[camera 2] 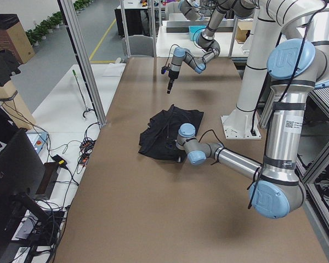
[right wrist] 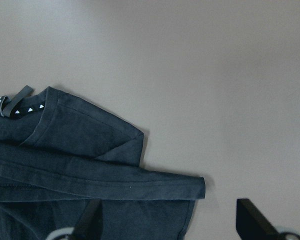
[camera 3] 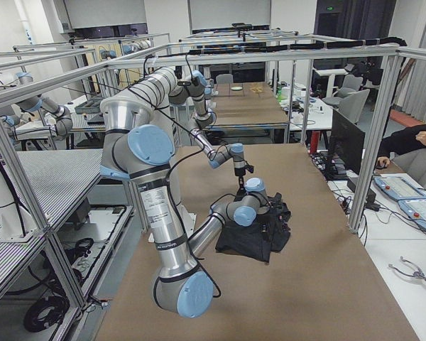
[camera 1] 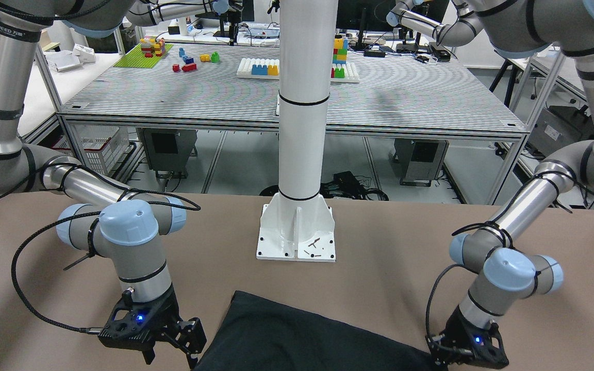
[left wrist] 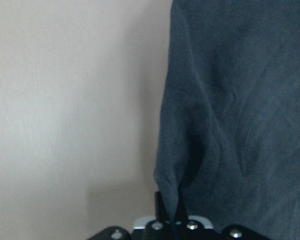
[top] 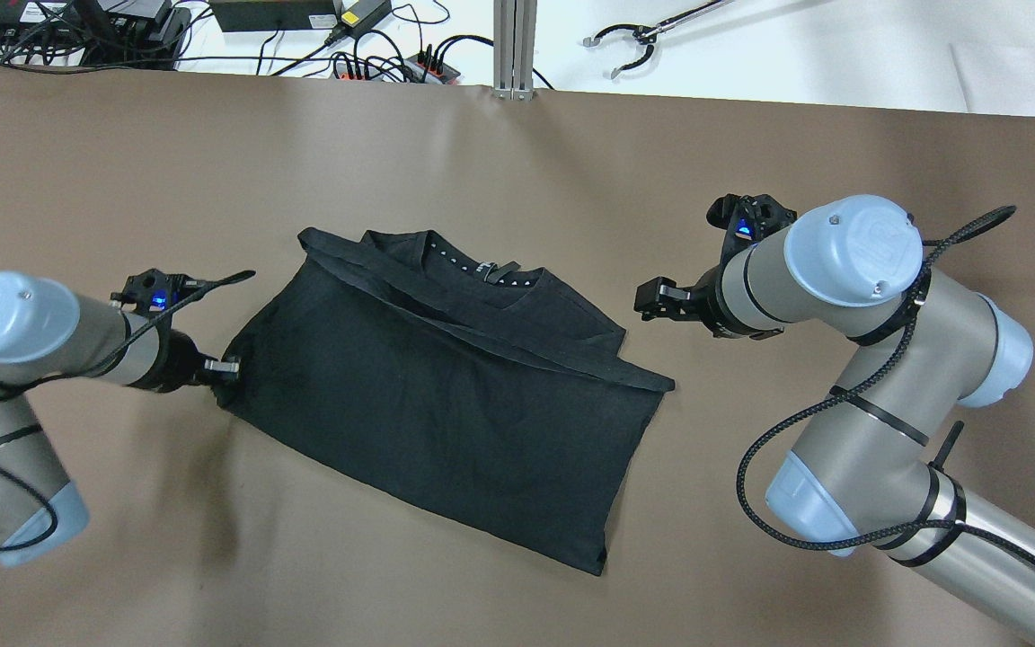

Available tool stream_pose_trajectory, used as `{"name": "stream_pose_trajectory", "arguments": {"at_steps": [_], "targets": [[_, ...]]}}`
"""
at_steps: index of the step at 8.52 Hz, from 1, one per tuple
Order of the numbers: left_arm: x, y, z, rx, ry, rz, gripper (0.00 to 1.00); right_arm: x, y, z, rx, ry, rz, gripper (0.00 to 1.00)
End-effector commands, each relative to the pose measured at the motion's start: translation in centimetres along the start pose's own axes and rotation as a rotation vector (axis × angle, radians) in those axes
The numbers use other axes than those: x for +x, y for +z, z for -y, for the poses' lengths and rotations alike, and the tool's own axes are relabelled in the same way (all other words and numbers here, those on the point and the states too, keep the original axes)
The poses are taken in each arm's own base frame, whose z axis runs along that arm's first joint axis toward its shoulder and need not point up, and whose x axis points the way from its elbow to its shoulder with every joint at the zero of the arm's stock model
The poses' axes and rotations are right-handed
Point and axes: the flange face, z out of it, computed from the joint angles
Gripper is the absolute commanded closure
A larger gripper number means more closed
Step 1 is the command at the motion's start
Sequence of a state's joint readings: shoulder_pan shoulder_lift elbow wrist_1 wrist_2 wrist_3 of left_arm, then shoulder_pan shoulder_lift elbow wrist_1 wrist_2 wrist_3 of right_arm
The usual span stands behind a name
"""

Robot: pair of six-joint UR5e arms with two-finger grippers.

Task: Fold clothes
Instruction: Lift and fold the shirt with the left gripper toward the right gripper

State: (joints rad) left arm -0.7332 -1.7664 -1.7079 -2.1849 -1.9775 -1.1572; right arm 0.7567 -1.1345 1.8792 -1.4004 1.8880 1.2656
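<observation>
- Cloth (top: 446, 404): black, lying flat at the centre of the overhead frame on the brown table (top: 122, 162). Its long axis slopes from upper left to lower right.
- Fold: the near part of the cloth is laid over the far part, and its hem forms a band across the upper side. The collar and neck label (top: 492, 270) show beyond that band (top centre of the cloth).
- Left gripper (top: 228, 367): at the left edge of the cloth, low at the table. Its fingers (left wrist: 169, 210) are together, pinching a corner of the fabric (bottom centre of the left wrist view).
- Right gripper (top: 649, 298): right of the cloth's upper right corner and not touching it. Its fingers (right wrist: 252, 217) stand apart with nothing between them. In the left side view it hangs above the table.
- Pillar (camera 1: 302, 103): white, at the upper centre of the front view. Its base plate (camera 1: 297, 247) sits on the table near the cloth (the cloth is cut by the bottom edge of that view).
</observation>
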Motion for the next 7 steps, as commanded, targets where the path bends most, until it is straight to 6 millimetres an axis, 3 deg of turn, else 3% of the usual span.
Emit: {"name": "stream_pose_trajectory", "arguments": {"at_steps": [1,3,4,5,7], "targets": [[8.7,1.7,15.9,0.089,-0.061,0.072,1.00,-0.2,0.2,-0.3,-0.007,-0.003,0.002,0.06],[19.2,5.0,26.0,0.179,-0.106,0.172,1.00,-0.3,0.1,-0.4,-0.007,-0.004,0.004,0.06],[24.3,5.5,28.9,0.211,-0.128,0.211,1.00,-0.4,0.2,-0.4,-0.006,-0.004,0.004,0.06],[25.4,5.6,29.4,0.222,-0.120,0.194,1.00,-0.4,0.4,-0.6,-0.010,-0.007,0.003,0.06],[24.9,5.8,29.7,0.229,-0.111,0.192,1.00,-0.5,0.5,-0.7,-0.012,-0.008,0.001,0.06]]}}
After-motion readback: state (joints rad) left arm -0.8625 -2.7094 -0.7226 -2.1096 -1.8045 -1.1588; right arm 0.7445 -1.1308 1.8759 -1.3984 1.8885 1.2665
